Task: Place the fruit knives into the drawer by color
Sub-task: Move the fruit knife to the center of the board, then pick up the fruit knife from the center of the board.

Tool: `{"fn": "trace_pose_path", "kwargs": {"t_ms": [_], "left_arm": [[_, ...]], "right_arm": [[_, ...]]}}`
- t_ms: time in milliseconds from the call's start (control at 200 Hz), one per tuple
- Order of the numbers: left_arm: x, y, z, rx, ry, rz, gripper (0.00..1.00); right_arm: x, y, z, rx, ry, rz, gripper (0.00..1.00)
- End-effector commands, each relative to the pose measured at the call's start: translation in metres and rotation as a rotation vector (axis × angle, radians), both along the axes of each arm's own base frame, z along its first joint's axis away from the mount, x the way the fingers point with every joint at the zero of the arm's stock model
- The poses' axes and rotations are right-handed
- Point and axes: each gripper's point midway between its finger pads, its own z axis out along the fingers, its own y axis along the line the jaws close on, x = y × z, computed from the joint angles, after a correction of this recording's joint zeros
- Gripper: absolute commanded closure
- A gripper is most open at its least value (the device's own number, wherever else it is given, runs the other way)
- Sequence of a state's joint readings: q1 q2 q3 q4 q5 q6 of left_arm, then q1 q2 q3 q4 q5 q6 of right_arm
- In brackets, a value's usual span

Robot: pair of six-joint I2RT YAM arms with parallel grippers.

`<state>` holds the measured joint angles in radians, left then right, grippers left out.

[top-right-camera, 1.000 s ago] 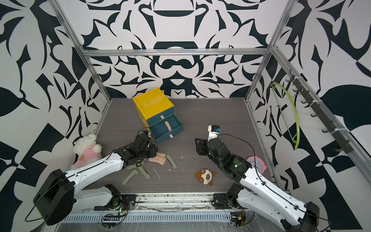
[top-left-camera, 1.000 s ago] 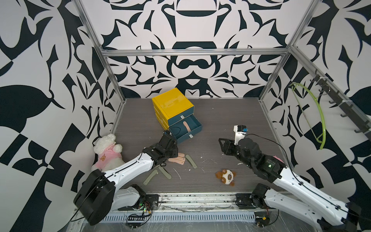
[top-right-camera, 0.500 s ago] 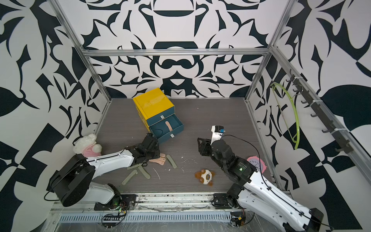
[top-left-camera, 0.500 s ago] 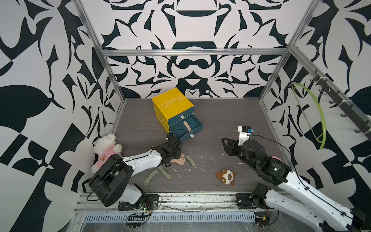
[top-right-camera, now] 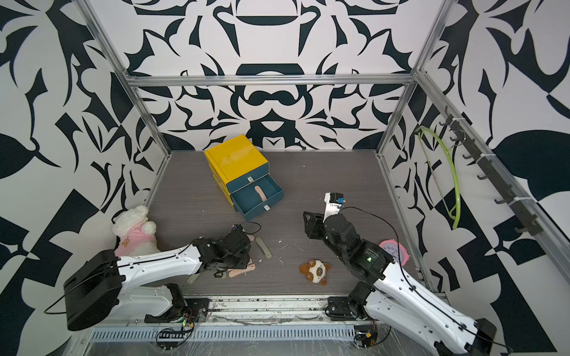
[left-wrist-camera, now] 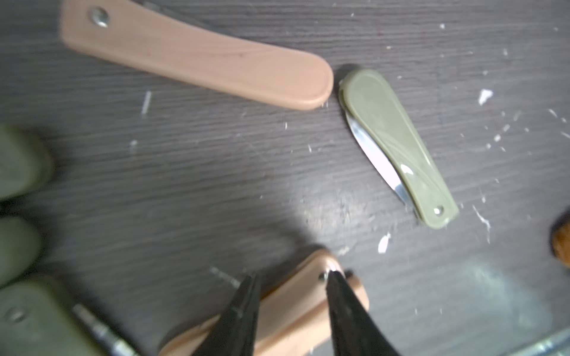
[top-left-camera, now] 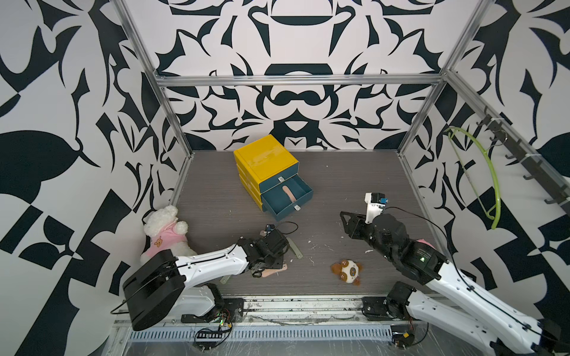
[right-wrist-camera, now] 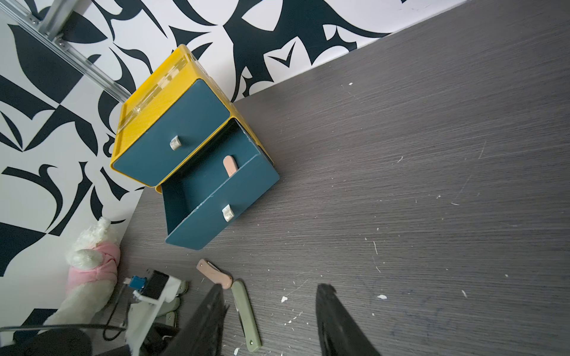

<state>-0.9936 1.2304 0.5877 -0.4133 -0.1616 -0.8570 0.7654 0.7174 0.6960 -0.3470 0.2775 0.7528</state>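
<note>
Low over the table (left-wrist-camera: pixel 216 185), left gripper (left-wrist-camera: pixel 292 274) gapes astride a peach knife (left-wrist-camera: pixel 287 311); right gripper (right-wrist-camera: pixel 270 288) apart, empty

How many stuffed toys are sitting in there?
2. A white plush in a pink top sits against the side wall at the edge of the table; a small brown-and-white plush lies near the front. None seems hidden.

Robotics lab test cell, seen from above. An aluminium frame (top-left-camera: pixel 296 80) holds walls (top-left-camera: pixel 293 40) printed with a bold black-and-white pattern, closed around a dark wood-grain counter (top-left-camera: pixel 354 172). A white-and-black left arm (top-left-camera: pixel 212 262) and a matching right arm (top-left-camera: pixel 456 283) are mounted on a metal base rail (top-left-camera: pixel 293 308) at the front edge, with exposed wiring (top-left-camera: pixel 212 334) below it. A rack of hooks (top-left-camera: pixel 533 163) lines one side wall.
</note>
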Motion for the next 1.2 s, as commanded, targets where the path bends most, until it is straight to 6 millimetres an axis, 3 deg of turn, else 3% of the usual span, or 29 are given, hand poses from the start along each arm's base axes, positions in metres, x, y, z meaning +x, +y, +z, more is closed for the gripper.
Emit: {"fn": "trace_pose_path", "kwargs": {"t_ms": [0, 110, 205, 395, 550, 930, 1195], "left_arm": [[0.0, 0.0, 0.035, -0.028, -0.03, -0.012, 0.47], [-0.008, 0.001, 0.049, -0.018, -0.011, -0.064, 0.43], [-0.025, 0.004, 0.041, 0.002, 0.066, -0.112, 0.42], [-0.047, 0.008, 0.025, 0.054, 0.15, -0.178, 0.27], [-0.049, 0.013, 0.014, 0.097, 0.165, -0.177, 0.23], [-0.053, 0.027, -0.012, 0.15, 0.197, -0.135, 0.24], [-0.05, 0.019, -0.028, 0.166, 0.21, -0.151, 0.24]], "right_arm": [[0.004, -0.001, 0.007, 0.014, -0.029, -0.019, 0.5], [0.004, -0.001, 0.007, 0.011, -0.027, -0.017, 0.5], [0.004, -0.002, 0.006, 0.005, -0.026, -0.017, 0.5], [0.004, -0.002, 0.001, 0.008, -0.019, -0.02, 0.5], [0.004, -0.001, 0.0, 0.007, -0.015, -0.018, 0.5], [0.002, -0.005, 0.0, 0.001, -0.019, -0.026, 0.5], [0.002, -0.005, 0.0, 0.002, -0.017, -0.026, 0.5]]}}
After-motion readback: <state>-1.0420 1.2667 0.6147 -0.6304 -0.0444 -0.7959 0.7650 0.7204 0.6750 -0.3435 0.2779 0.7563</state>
